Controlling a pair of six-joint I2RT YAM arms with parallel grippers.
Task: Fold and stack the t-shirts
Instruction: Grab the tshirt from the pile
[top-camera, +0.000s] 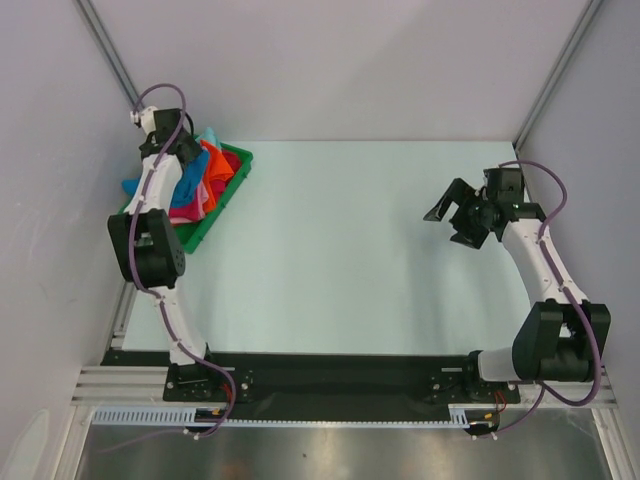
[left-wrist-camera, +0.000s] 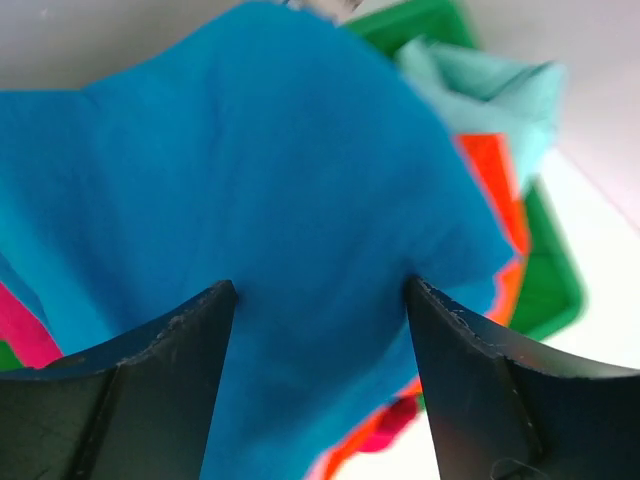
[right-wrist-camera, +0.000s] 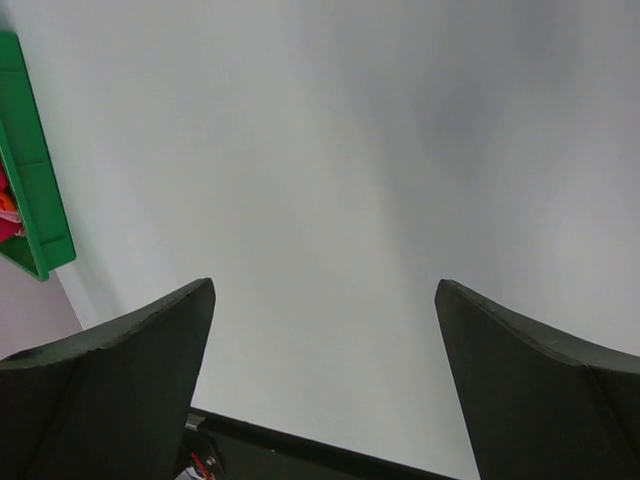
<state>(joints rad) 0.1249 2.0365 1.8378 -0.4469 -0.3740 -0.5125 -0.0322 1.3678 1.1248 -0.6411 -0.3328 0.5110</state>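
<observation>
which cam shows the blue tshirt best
The left wrist view: the large bright blue cloth t-shirt fills most of the frame. The top view shows only small, distant patches of it; the right wrist view shows none of it.

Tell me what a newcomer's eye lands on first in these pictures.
The bright heap of t-shirts in the green tray stands out at the far left of the pale table. In the left wrist view, the blue t-shirt fills the frame just beyond the open left pincer. On the right, the right pincer hangs open over the tabletop.
</observation>
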